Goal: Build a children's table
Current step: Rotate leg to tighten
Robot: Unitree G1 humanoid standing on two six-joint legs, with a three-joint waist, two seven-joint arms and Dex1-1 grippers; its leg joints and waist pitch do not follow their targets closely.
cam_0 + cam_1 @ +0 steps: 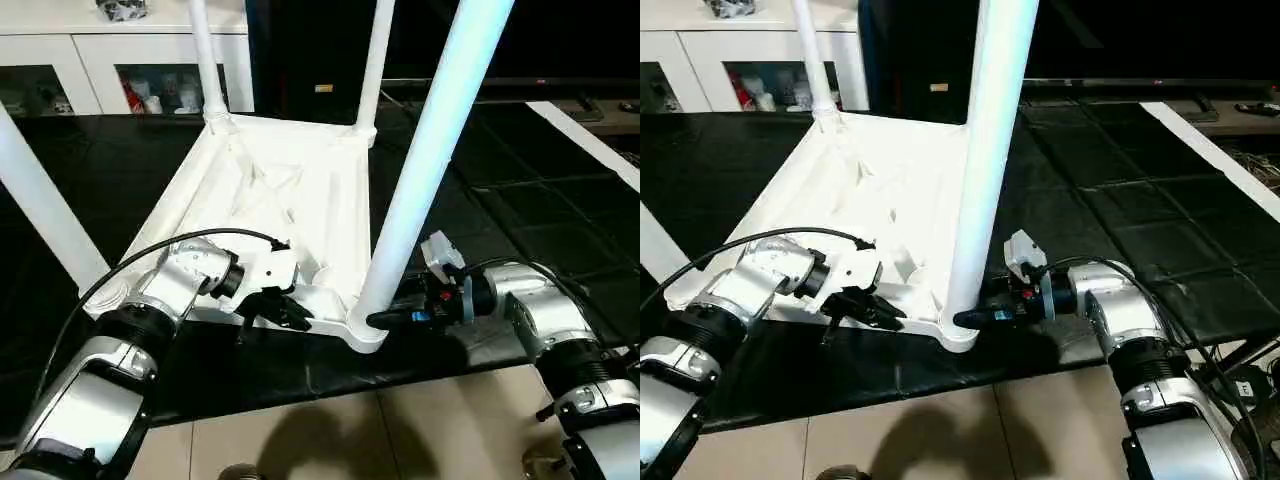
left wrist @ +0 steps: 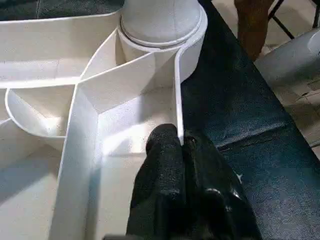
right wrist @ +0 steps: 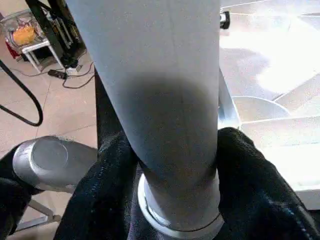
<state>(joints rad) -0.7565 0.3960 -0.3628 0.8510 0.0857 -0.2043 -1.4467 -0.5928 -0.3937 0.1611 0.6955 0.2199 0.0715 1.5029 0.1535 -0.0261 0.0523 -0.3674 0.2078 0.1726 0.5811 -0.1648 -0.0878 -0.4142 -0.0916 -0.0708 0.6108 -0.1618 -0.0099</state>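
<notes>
Table: we see the children's table [image 1: 290, 200] upside down (legs up).
Left gripper [image 1: 285, 308]: clenched on the frame wall, at 7 o'clock.
Right gripper [image 3: 170, 165]: grasping the near leg [image 1: 430, 160] base.

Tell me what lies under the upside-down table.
A black mat lies under the table and spreads past it on every side, with tan floor nearer. The tabletop covers whatever is directly beneath it.
</notes>
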